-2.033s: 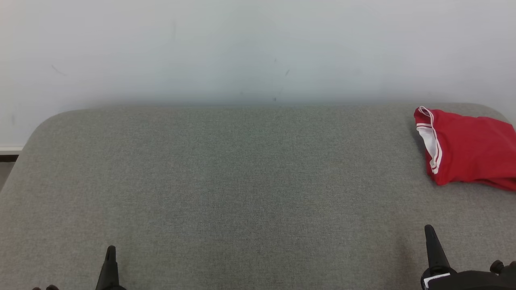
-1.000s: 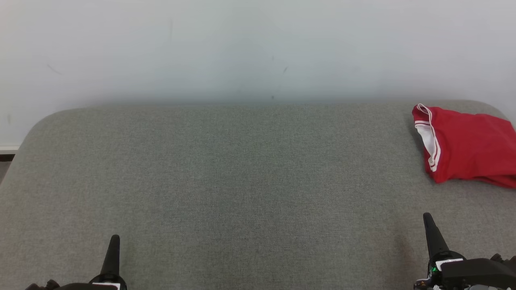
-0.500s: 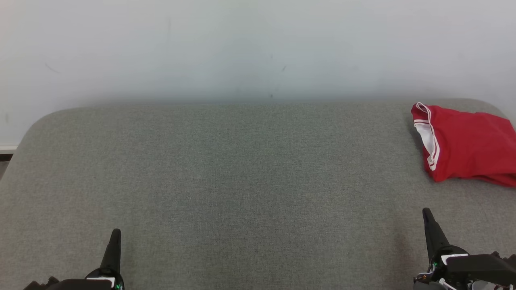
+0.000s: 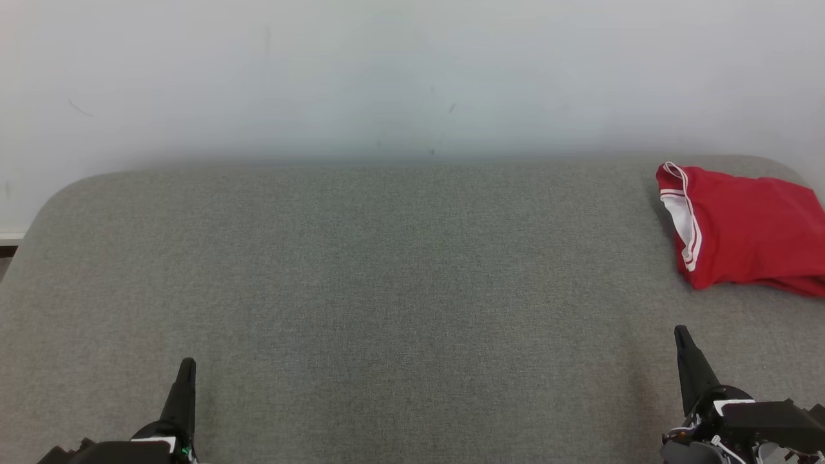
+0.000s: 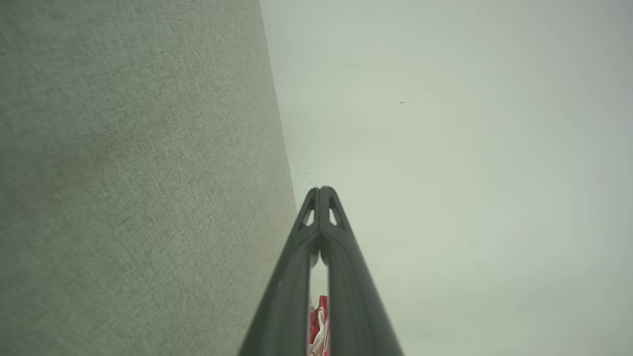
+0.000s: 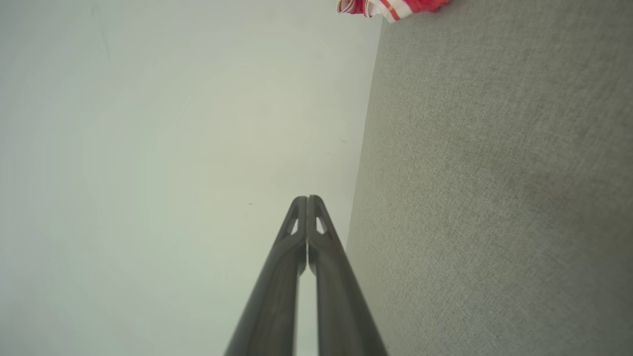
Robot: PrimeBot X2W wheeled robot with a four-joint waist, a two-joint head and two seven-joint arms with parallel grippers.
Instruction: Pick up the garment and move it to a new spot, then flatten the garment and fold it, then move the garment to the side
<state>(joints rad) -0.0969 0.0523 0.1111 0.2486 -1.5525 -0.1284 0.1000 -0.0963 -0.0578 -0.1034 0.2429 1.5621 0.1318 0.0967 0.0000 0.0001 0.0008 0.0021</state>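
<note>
Garment [image 4: 747, 235] lies folded at two o'clock on the desk [image 4: 399, 277], by its right edge, so every step looks done. Left gripper [image 4: 185, 374] at seven o'clock and right gripper [image 4: 683, 341] at five are pinched together, empty, well apart from it.

One red garment [image 4: 747, 232], seemingly single; one grey desk [image 4: 387, 290]; two tools: left tool [image 4: 187, 365], right tool [image 4: 680, 333].

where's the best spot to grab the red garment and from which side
Grip the red garment at its white-trimmed edge, which faces the middle of the grey surface and lifts slightly at its far corner, so it likely offers a lip to pinch. Come in from that side with the right gripper, the nearer one; it is shut, so it must open first.
</note>
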